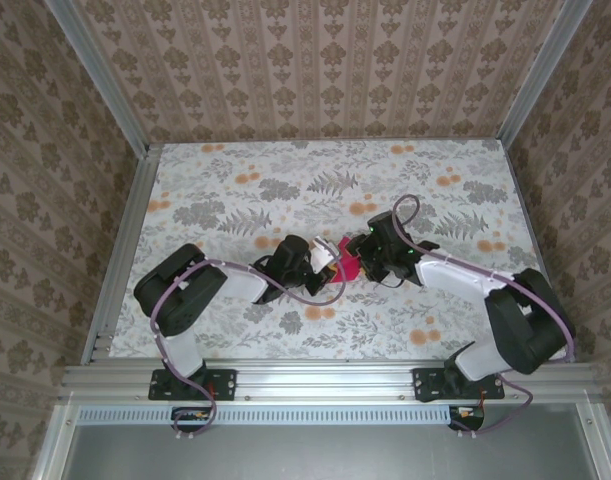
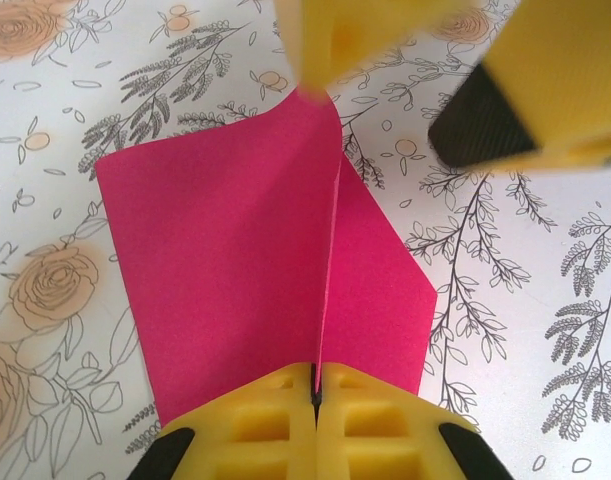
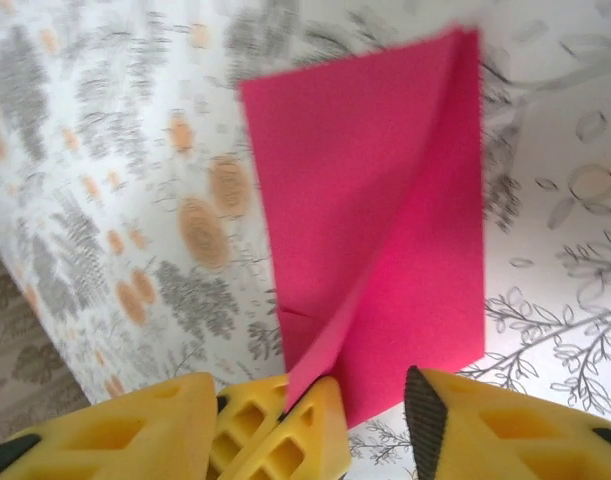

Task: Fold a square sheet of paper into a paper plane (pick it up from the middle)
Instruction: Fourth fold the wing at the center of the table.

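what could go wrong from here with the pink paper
The left claw grips the folded magenta-pink paper sheet just at its centre ridge, so the flaps might splay. The right claw stands open at the far tip; closing off the crease could crumple it.

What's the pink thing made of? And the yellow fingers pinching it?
The pink sheet looks like thin matte paper: it holds a sharp crease and shows no shine. The left gripper's fingers look like smooth yellow plastic with moulded grid pockets, though that's a guess.
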You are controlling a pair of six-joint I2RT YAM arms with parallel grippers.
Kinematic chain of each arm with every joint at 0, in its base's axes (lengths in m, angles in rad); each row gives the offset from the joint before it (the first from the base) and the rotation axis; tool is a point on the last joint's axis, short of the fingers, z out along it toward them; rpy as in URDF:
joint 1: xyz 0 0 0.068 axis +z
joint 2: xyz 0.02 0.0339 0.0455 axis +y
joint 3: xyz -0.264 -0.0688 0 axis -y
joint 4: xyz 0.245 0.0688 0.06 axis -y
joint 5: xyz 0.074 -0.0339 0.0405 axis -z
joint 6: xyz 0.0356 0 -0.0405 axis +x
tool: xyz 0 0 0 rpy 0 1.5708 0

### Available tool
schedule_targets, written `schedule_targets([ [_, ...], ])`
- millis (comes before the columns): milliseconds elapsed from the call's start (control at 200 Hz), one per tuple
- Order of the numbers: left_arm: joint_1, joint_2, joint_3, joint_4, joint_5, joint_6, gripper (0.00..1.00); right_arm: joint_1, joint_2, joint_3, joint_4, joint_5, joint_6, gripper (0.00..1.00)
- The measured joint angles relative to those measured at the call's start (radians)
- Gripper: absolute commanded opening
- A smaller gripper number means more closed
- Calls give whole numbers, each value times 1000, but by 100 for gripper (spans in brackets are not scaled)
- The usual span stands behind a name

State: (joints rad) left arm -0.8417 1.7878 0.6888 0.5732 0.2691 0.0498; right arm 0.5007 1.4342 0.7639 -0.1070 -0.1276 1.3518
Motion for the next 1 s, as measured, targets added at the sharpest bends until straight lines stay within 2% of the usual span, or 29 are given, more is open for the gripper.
schedule_targets([
  [175, 22, 0, -13, 14, 12, -78, 4, -31, -124, -79, 86, 3, -155, 60],
  [345, 53, 0, -12, 16, 51, -182, 4, -44, -126, -135, 150, -37, -262, 56],
  [625, 122, 10, 18, -27, 162, -380, 3, -45, 10, -145, 288, -153, -314, 45],
  [1000, 157, 19, 42, -73, 229, -593, 1, -40, 171, -82, 344, -226, -312, 42],
])
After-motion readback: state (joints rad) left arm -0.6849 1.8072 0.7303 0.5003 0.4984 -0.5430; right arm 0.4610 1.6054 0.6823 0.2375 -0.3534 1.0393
